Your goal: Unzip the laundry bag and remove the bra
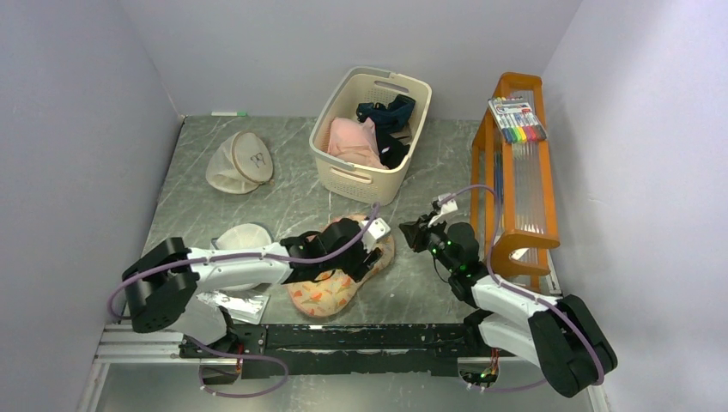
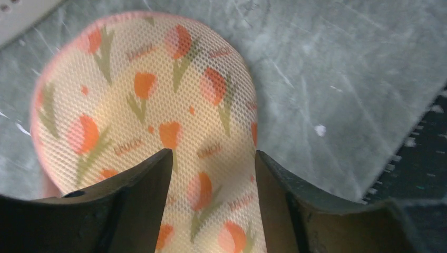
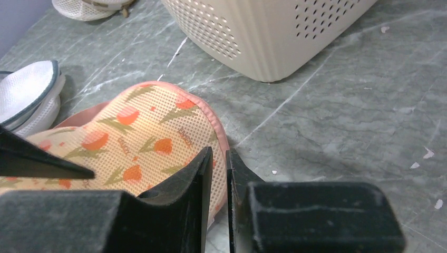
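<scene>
We see soft, even light from above; the basket [image 1: 356, 176] throws only a faint shadow onto the bench [image 1: 283, 197] in front of it. Close up, the laundry bag [image 2: 142, 105] looks slightly blurred.

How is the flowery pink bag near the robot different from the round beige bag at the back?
The laundry bag is peach-pink with orange flower shapes; the beige round bag is plain with a brown rim. The laundry bag lies flat near the arms, under the open left gripper; the beige round bag looks puffed up and sits far back on the left, with no gripper near. Both are fabric bags on the grey table.
</scene>
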